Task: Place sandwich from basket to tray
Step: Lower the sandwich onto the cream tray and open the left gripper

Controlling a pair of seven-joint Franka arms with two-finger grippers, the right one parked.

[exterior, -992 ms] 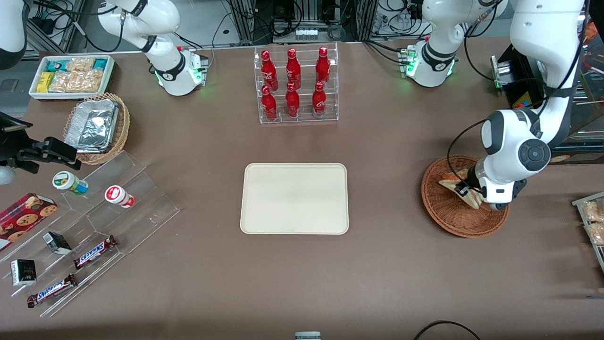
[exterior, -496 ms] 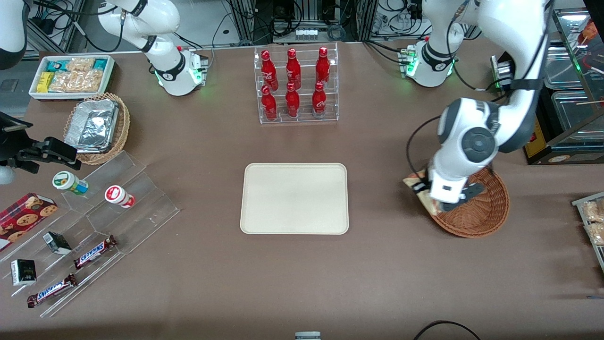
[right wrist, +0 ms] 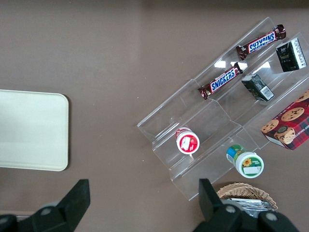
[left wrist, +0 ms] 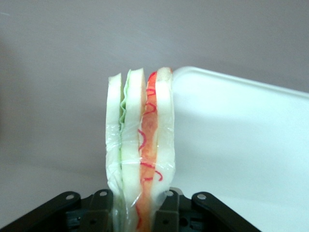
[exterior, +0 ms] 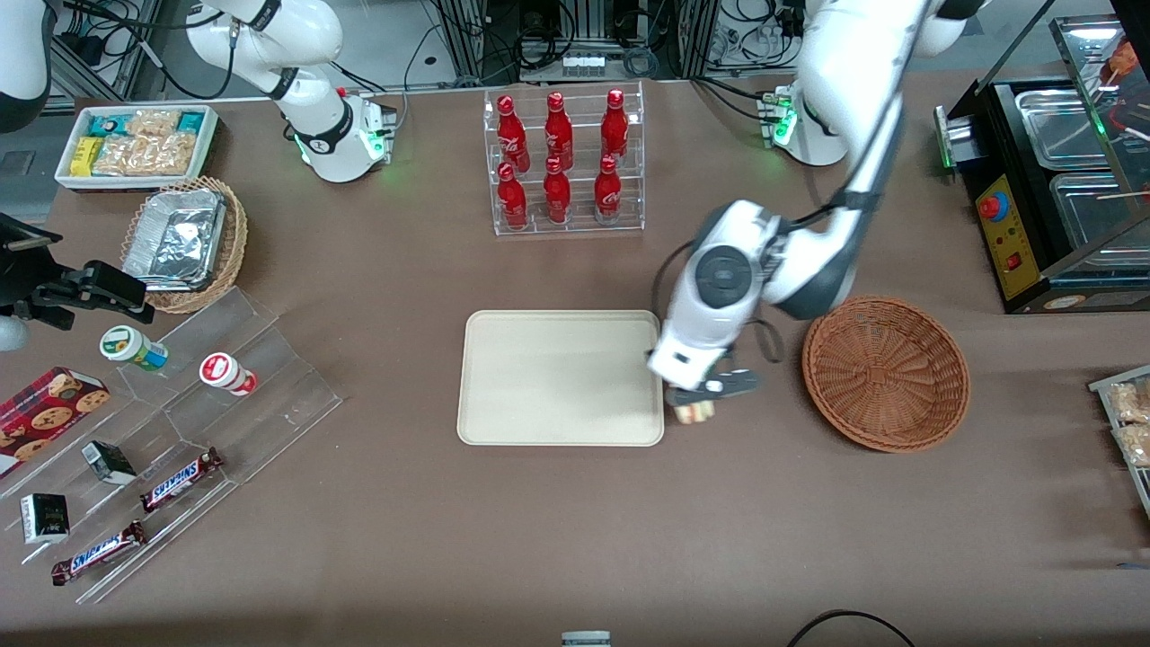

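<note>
My gripper [exterior: 696,402] hangs above the table between the tray [exterior: 561,377] and the basket [exterior: 885,373], just beside the tray's edge nearest the working arm. It is shut on the sandwich [exterior: 694,412], of which only a small end shows under the wrist in the front view. The left wrist view shows the sandwich [left wrist: 140,150] upright between the black fingers [left wrist: 166,210], with pale bread and green and red filling under clear wrap. A corner of the cream tray [left wrist: 241,140] lies close below it. The reddish-brown wicker basket holds nothing.
A clear rack of several red bottles [exterior: 561,162] stands farther from the front camera than the tray. Toward the parked arm's end lie a clear stepped stand [exterior: 180,422] with snack bars and cups, a tan basket with foil containers [exterior: 184,241] and a white bin of packets [exterior: 135,144].
The gripper has lifted the sandwich out of the basket and carried it toward the tray. It now hangs at the tray's edge and the basket is left bare.
</note>
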